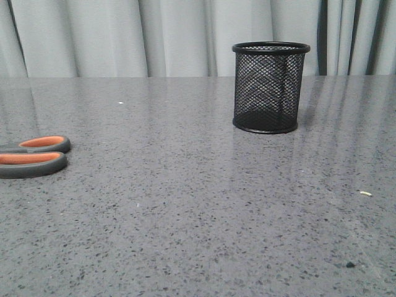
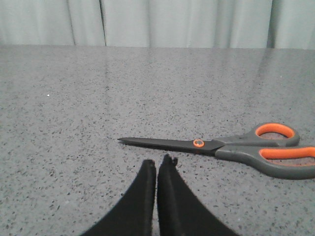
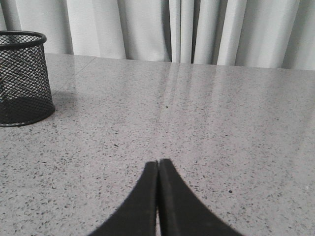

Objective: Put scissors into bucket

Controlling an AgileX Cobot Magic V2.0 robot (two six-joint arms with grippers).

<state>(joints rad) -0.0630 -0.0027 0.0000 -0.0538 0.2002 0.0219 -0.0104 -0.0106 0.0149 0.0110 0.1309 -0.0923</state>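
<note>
The scissors (image 2: 231,146) lie flat and closed on the grey speckled table, dark blades and grey handle loops lined in orange. In the front view only their handles (image 1: 34,156) show at the left edge. The bucket (image 1: 270,86), a black wire-mesh cup, stands upright and empty at the back right; it also shows in the right wrist view (image 3: 22,77). My left gripper (image 2: 157,163) is shut and empty, just short of the scissor blades. My right gripper (image 3: 158,163) is shut and empty, well apart from the bucket. Neither gripper shows in the front view.
The grey speckled table (image 1: 198,216) runs back to pale curtains (image 1: 154,34). A small white scrap (image 1: 365,193) and a dark speck (image 1: 350,265) lie at the front right.
</note>
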